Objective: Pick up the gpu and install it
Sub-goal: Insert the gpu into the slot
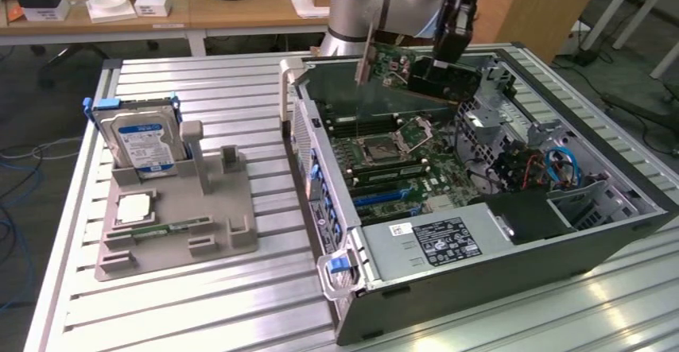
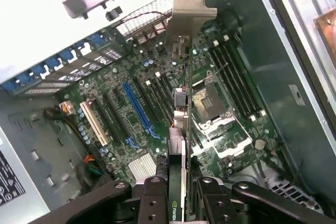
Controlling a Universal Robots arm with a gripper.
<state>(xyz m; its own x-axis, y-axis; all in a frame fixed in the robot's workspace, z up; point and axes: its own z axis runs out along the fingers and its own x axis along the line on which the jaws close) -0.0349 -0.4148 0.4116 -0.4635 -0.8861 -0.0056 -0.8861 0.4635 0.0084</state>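
Gpu (image 1: pixel 409 70): held edge-on above board (image 2: pixel 121 72), bracket (image 2: pixel 191 6) toward case (image 1: pixel 510 249) rear
Jaws: clamped on Gpu
Care: align edge with blue slot (image 2: pixel 137 108), lower straight, level

Wooden desks (image 1: pixel 244 12) line the back, white boxes (image 1: pixel 111 6) on top. Grey floor (image 1: pixel 32 106), cables (image 1: pixel 11 179) trailing beside the ribbed metal table (image 1: pixel 212 304).
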